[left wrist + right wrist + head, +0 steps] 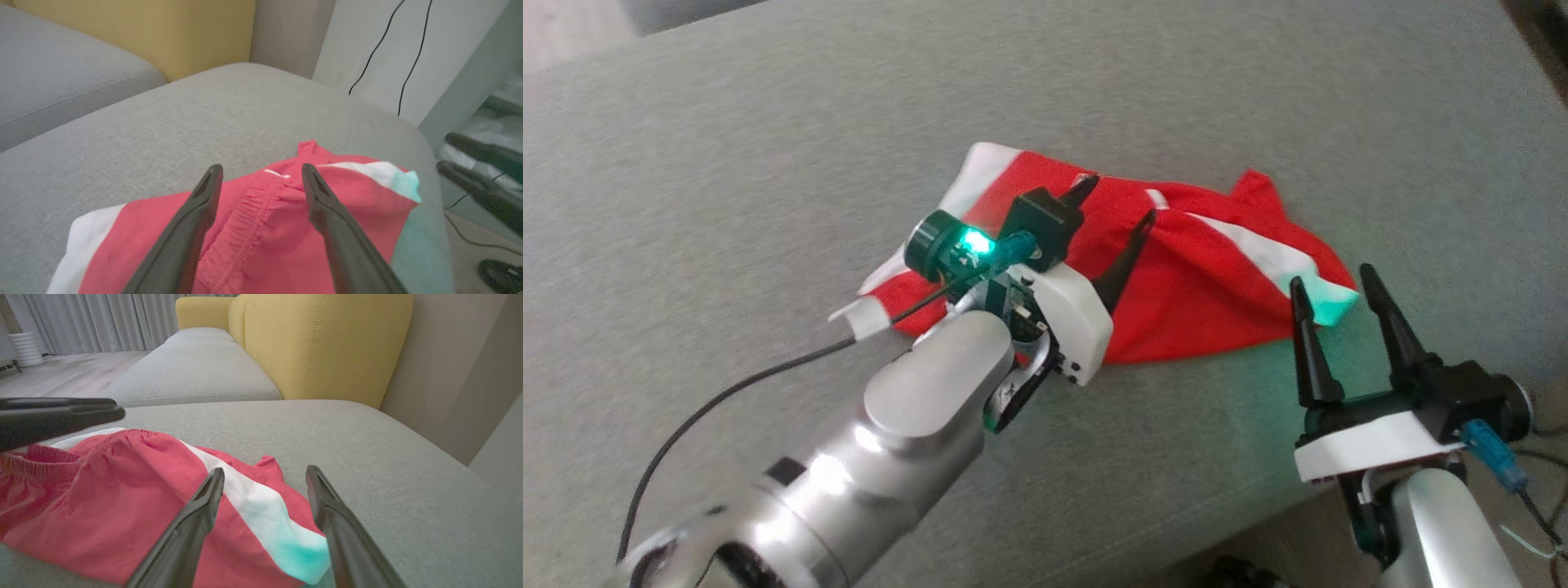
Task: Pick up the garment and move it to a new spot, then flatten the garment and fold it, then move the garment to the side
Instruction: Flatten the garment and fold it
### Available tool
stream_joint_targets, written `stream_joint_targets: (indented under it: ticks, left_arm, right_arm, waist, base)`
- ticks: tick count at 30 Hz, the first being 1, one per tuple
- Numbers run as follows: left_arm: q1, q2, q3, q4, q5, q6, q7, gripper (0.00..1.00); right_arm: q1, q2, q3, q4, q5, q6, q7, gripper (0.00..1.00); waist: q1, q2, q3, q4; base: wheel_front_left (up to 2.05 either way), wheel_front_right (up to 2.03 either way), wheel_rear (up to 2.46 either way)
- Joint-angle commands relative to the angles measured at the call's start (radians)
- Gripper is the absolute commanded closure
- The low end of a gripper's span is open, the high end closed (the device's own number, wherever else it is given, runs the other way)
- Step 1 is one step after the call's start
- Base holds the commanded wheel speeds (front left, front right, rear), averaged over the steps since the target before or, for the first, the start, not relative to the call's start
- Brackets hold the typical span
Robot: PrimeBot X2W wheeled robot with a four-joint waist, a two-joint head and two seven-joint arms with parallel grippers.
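The garment [1176, 278] is a pair of red shorts with white side stripes, lying crumpled on the grey cushion [768, 122]. My left gripper [1115, 200] hovers over its middle, open, with nothing between the fingers. In the left wrist view the garment [261, 228] shows its gathered waistband between the spread fingers of the left gripper [261, 173]. My right gripper [1335, 282] is open just off the garment's right corner. From the right wrist, the garment [106, 490] lies under and left of the right gripper [265, 475], whose fingers straddle the white stripe.
The grey cushion's front edge [1217, 523] runs close under my right arm, with floor and cables [1535, 506] beyond. A yellow sofa back [327, 343] and a second grey seat [192, 371] stand behind. A black cable [727, 400] trails from my left arm.
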Motion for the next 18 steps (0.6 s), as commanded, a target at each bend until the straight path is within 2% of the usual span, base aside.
stream_joint_targets:
  ticks: [1,3,9,10,11,12,14,16,18]
  left_arm:
    - [-0.063,0.0,-0.004,0.009,-0.005,0.007,0.002,0.0]
    - [-0.09,0.0,-0.042,0.07,-0.003,0.012,0.0,0.0]
    - [-0.105,0.0,-0.128,0.213,-0.029,-0.012,-0.018,0.0]
    - [-0.102,0.0,-0.139,0.229,-0.035,-0.019,-0.024,0.48]
    - [-0.101,0.0,-0.151,0.24,-0.04,-0.03,-0.034,0.91]
    - [-0.103,0.0,-0.167,0.246,-0.038,-0.039,-0.051,1.0]
    - [-0.122,0.0,-0.192,0.243,-0.013,-0.031,-0.114,1.0]
    - [-0.155,0.0,-0.21,0.228,0.032,0.01,-0.202,1.0]
    - [-0.189,0.0,-0.22,0.203,0.083,0.071,-0.257,1.0]
  right_arm:
    - [-0.025,-0.005,0.032,-0.023,0.012,0.007,-0.004,0.0]
    - [-0.028,-0.005,0.047,-0.02,0.023,0.007,-0.004,0.0]
    - [-0.026,-0.005,0.057,-0.008,0.039,0.007,-0.004,0.0]
    - [-0.025,-0.005,0.057,-0.008,0.039,0.007,-0.004,0.0]
    - [-0.025,-0.005,0.055,-0.008,0.039,0.007,-0.004,0.0]
    - [-0.025,-0.005,0.051,-0.01,0.037,0.007,-0.004,0.0]
    - [-0.022,-0.005,0.042,-0.014,0.03,0.007,-0.004,0.0]
    - [-0.017,-0.005,0.033,-0.014,0.022,0.007,-0.004,0.0]
    - [-0.01,-0.005,0.026,-0.015,0.017,0.007,-0.004,0.0]
  waist:
    - [-0.0001,0.0,0.019,-0.046]
    - [-0.0001,0.0,0.03,-0.071]
    - [-0.0001,0.0,0.033,-0.103]
    - [-0.0001,0.0,0.031,-0.104]
    - [-0.0001,0.0,0.029,-0.103]
    - [-0.0001,0.0,0.026,-0.099]
    - [-0.0001,0.0,0.02,-0.085]
    - [-0.0001,0.0,0.014,-0.064]
    - [-0.0001,0.0,0.006,-0.042]
  base:
    - [0.0,0.0,0.0]
    - [0.0,0.0,0.0]
    - [0.0,0.0,0.0]
    - [0.0,0.0,0.0]
    - [0.0,0.0,0.0]
    - [0.0,0.0,0.0]
    - [0.0,0.0,0.0]
    - [0.0,0.0,0.0]
    - [0.0,0.0,0.0]
